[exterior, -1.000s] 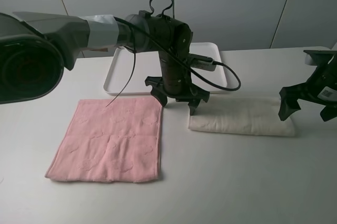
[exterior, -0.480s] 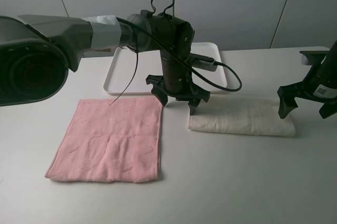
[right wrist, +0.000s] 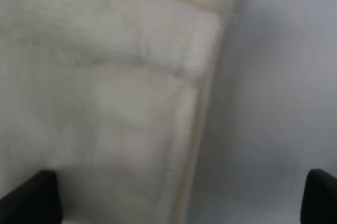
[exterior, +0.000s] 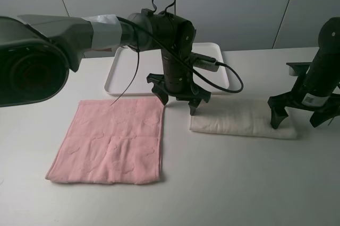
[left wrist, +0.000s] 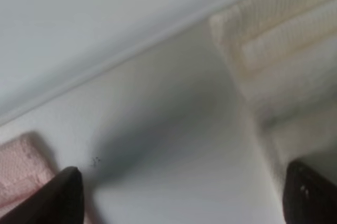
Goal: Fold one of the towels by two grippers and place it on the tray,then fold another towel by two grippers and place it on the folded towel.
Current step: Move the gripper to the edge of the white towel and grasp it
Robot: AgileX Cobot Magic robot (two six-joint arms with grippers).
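The table (exterior: 239, 194) carries the tray (exterior: 112, 84) at the back and the pink towel (exterior: 111, 141) on the left. The cream towel (exterior: 239, 122), folded into a strip, lies just in front of the tray, not on it. Left gripper (exterior: 178, 104) and right gripper (exterior: 296, 122) stand at its ends, jaws spread, empty; the blurred wrist views may hide contact. Light and limp, it likely needs every layer pinched at both ends.
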